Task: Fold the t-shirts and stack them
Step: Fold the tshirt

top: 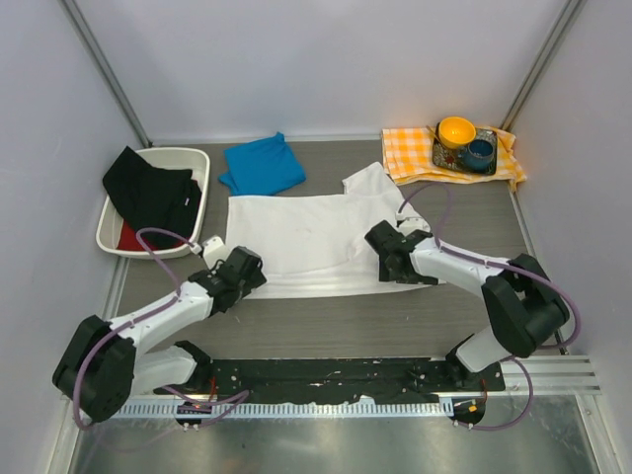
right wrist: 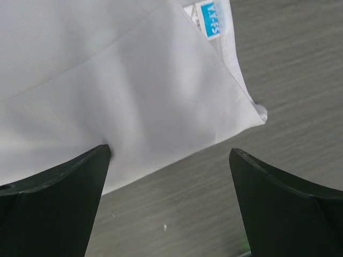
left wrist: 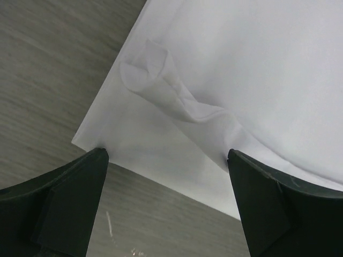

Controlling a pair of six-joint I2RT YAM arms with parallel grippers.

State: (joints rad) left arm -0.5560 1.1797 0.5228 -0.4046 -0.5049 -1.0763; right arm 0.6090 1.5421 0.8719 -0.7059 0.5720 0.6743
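The white t-shirt (top: 306, 242) lies flat in the middle of the table, one sleeve sticking out at its far right. The blue t-shirt (top: 262, 165) sits behind it as a small folded square. My left gripper (top: 253, 273) is open, low over the white shirt's near left corner. In the left wrist view the left gripper (left wrist: 168, 155) straddles that corner of the white t-shirt (left wrist: 257, 69), where a small fold curls up. My right gripper (top: 384, 255) is open at the shirt's near right edge. In the right wrist view the right gripper (right wrist: 170, 152) frames the white t-shirt (right wrist: 107, 80) and its blue label (right wrist: 210, 21).
A white bin (top: 188, 153) at the back left holds black and red clothes. An orange-and-white checked cloth (top: 410, 153) at the back right carries a tray with a yellow bowl (top: 456, 129) and a blue cup (top: 481, 153). Walls close in on three sides.
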